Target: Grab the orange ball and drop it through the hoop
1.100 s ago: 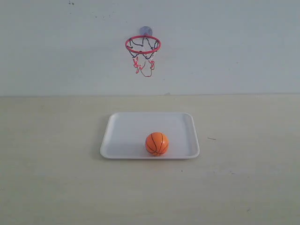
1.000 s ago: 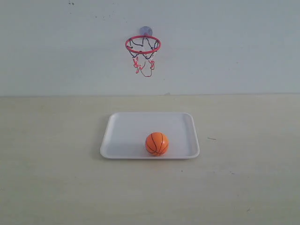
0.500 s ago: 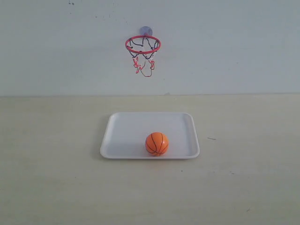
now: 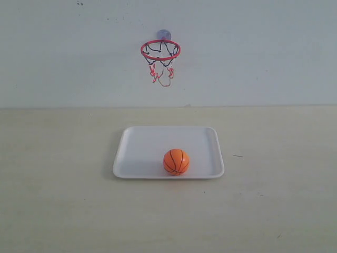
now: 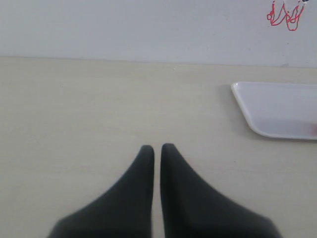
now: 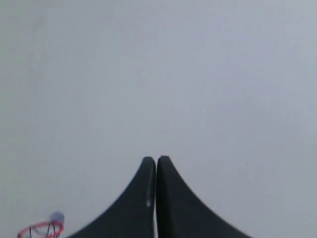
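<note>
The orange ball (image 4: 176,161) rests near the front edge of the white tray (image 4: 137,153) on the table. On the wall above and behind it hangs the hoop (image 4: 160,50), with its red ring, net and suction cup. Neither arm shows in the exterior view. My left gripper (image 5: 157,148) is shut with nothing in it, low over bare table, well aside from the tray's corner (image 5: 257,119); the net's tip (image 5: 285,15) peeks in. My right gripper (image 6: 156,160) is shut and empty, facing the blank wall, with the hoop (image 6: 40,230) at the frame's lower corner.
The pale tabletop (image 4: 58,174) spreads on all sides of the tray and meets the light wall (image 4: 263,52) at the back.
</note>
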Tool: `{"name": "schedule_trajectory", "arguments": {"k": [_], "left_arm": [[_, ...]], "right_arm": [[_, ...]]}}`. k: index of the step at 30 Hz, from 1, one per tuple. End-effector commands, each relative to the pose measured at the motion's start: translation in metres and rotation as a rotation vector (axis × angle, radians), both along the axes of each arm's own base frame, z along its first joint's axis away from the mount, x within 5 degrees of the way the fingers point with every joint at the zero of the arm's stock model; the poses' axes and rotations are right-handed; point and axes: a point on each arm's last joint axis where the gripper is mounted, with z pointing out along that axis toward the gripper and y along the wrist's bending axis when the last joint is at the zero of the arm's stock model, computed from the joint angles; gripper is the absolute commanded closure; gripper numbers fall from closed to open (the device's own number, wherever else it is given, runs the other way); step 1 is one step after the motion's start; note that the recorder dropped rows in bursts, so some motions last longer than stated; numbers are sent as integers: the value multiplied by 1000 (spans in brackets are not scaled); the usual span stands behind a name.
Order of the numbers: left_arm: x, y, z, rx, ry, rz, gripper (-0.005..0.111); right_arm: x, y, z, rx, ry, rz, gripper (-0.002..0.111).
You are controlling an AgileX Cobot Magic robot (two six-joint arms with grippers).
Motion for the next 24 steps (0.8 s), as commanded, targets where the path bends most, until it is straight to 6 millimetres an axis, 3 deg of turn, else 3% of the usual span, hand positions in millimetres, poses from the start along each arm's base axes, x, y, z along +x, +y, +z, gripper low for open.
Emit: {"name": "schedule_trajectory", "arguments": {"k": [1,4,8,15,18,21,24], "left_arm": [[0,0,-1,-14,-2,2,103],[0,0,-1,-14,-2,2,103],[0,0,-1,-14,-2,2,103],[0,0,-1,-14,-2,2,103],[0,0,-1,-14,-2,2,103],[0,0,-1,-14,-2,2,103],[0,0,-1,-14,-2,2,103]], "right_arm": [[28,14,11,-189,450,78,109],[52,21,8,-199,714,143,109],[83,25,0,-202,834,140,109],[123,19,8,-64,630,26,109],[136,15,12,125,518,12,109],[147,17,4,255,541,51,109],[159,27,-12,161,619,110,109]]}}
